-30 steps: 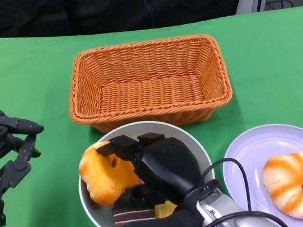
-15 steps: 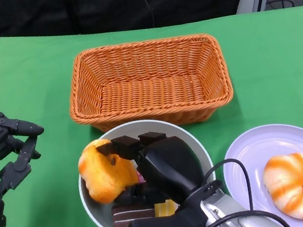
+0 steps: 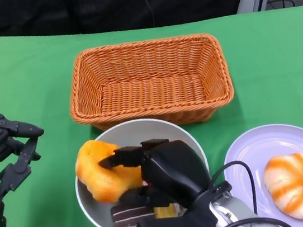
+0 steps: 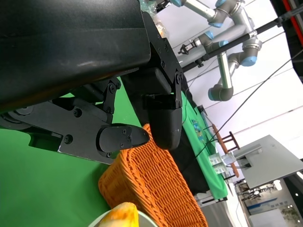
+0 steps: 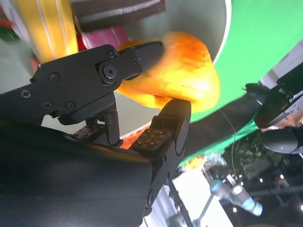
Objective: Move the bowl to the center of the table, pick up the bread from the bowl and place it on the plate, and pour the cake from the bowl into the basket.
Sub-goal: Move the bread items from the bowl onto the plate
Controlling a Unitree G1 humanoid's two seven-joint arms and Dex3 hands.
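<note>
A grey bowl (image 3: 142, 125) sits just in front of the wicker basket (image 3: 150, 82). In it lie an orange bread roll (image 3: 97, 172), a chocolate cake piece (image 3: 127, 215) and a yellow piece (image 3: 164, 212). My right hand (image 3: 170, 167) reaches into the bowl and pinches the roll. The right wrist view shows the roll (image 5: 187, 71) between a finger above and the thumb below, with the yellow striped cake (image 5: 47, 28) and the bowl rim (image 5: 223, 33) behind. My left hand (image 3: 5, 156) hovers left of the bowl, fingers apart, holding nothing. The left wrist view shows that hand (image 4: 118, 94) and the basket (image 4: 151, 189).
A lilac plate (image 3: 258, 146) at the right front carries an orange-and-white striped ring bread (image 3: 297, 183). The basket holds nothing. Green cloth covers the table; its far edge runs behind the basket. Other robot arms stand in the background of the left wrist view.
My right hand and the roll have barely moved at the bowl's left rim. The left hand has stayed put.
</note>
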